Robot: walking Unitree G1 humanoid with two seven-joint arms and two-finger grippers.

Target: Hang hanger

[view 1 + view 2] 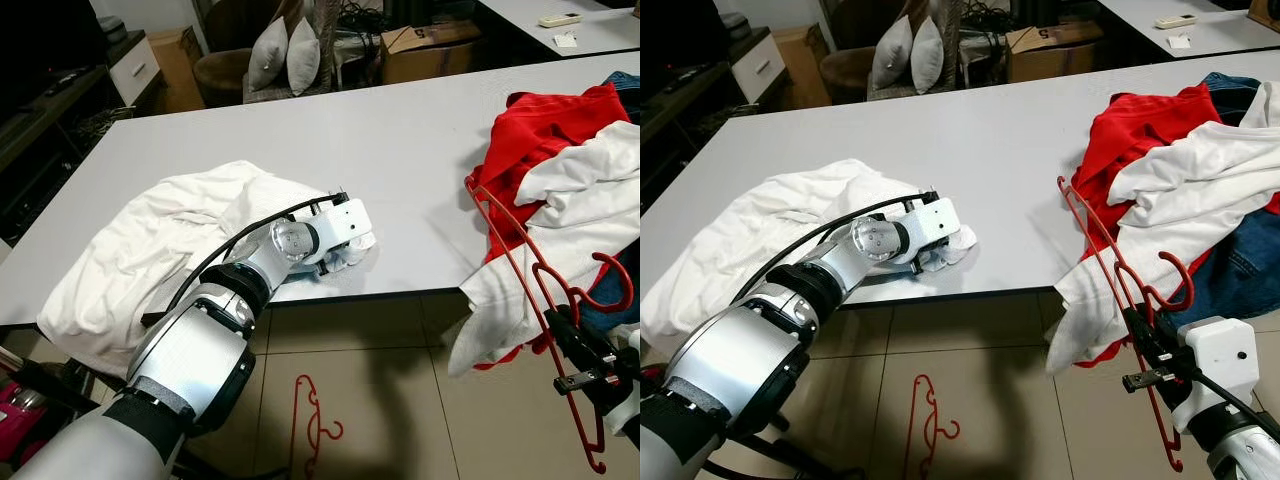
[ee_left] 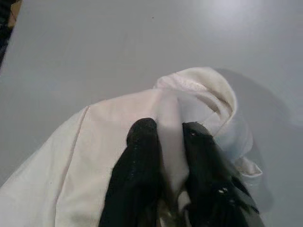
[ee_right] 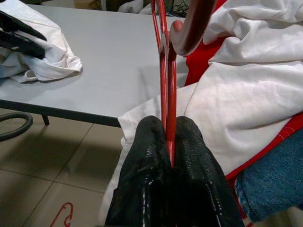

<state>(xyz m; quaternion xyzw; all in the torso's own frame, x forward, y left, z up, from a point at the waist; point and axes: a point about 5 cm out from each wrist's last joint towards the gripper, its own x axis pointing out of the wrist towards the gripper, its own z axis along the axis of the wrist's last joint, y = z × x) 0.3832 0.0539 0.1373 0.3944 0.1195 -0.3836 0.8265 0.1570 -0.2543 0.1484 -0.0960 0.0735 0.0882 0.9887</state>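
1. Right pincer (image 3: 169,156) clamps the thin red plastic hanger (image 1: 1118,300) by its frame, hook up, off the near right table (image 1: 400,150) edge beside the red-and-white clothes pile (image 1: 1180,180), ready to insert.
2. Left pincer (image 2: 169,142) pinches the crumpled white cotton shirt (image 1: 160,250) at near left, probably lifting it for the hanger.
3. Second red hanger (image 1: 312,420) lies on the floor.

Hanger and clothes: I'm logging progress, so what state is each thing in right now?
Red hanger: held off the table, tilted, nothing on it.
Right gripper: shut on the hanger.
Left gripper: pinching a fold of the white garment, which lies crumpled on the table.
Clothes pile: heaped, partly hanging over the edge.
Second red hanger: lying on the floor.
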